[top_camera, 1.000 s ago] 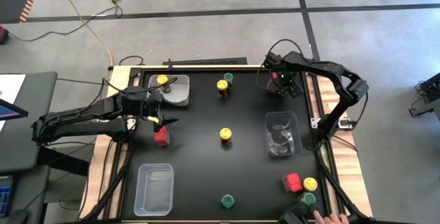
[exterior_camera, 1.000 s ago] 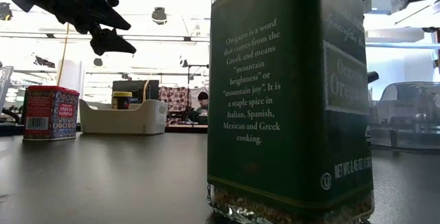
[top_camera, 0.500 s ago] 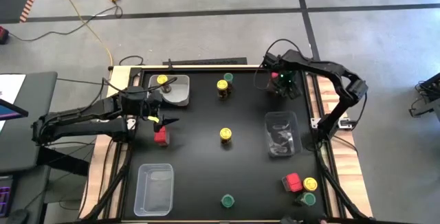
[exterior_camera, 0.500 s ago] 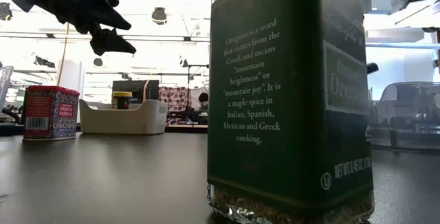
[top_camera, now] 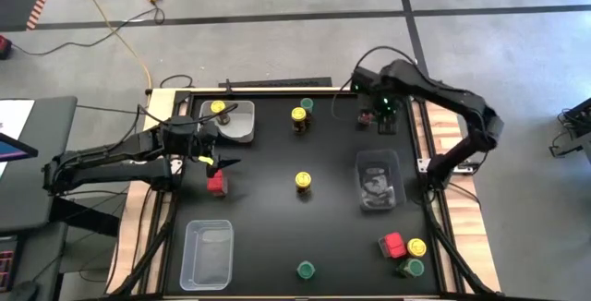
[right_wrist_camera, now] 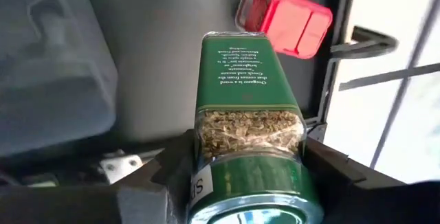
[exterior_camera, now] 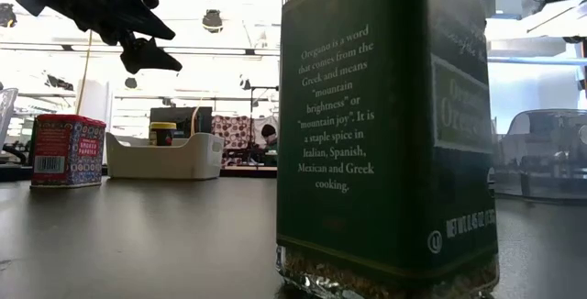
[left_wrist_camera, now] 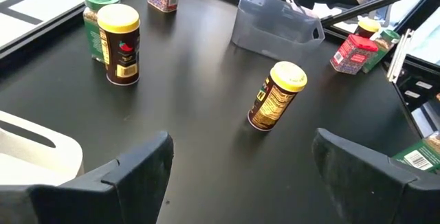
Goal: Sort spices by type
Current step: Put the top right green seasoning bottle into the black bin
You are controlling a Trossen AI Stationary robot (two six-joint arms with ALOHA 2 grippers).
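Observation:
My right gripper [top_camera: 383, 114] is at the table's far right, shut on a green-labelled oregano jar [right_wrist_camera: 247, 107] with a green lid. A red tin [right_wrist_camera: 285, 21] stands on the table just beyond the jar. My left gripper [top_camera: 220, 161] is open and empty above another red tin [top_camera: 216, 184] at the left, which also shows in the low view [exterior_camera: 66, 150]. A yellow-lidded jar [top_camera: 303, 181] stands at the table's middle. A yellow-lidded and a green-lidded jar [top_camera: 301, 114] stand side by side at the far middle. A green jar [top_camera: 305, 270] stands at the near edge. My right gripper pinches the jar's two opposite sides [right_wrist_camera: 206, 148] between its two fingers, just below the green lid. The fingers come from above, pointing down. The jar hangs lid up, its bottom toward the table. The bottom is clear of the table.
A white bin [top_camera: 242, 127] at the far left holds a yellow-lidded jar [top_camera: 218, 107]. A clear bin [top_camera: 208, 255] stands near left and another [top_camera: 377, 181] at the right. A red tin, a yellow-lidded and a green-lidded jar [top_camera: 404, 250] cluster at the near right corner.
My right arm has risen, and its gripper with the oregano jar has shifted slightly toward the table's right edge. A person's hand at the near right edge has drawn back out of view.

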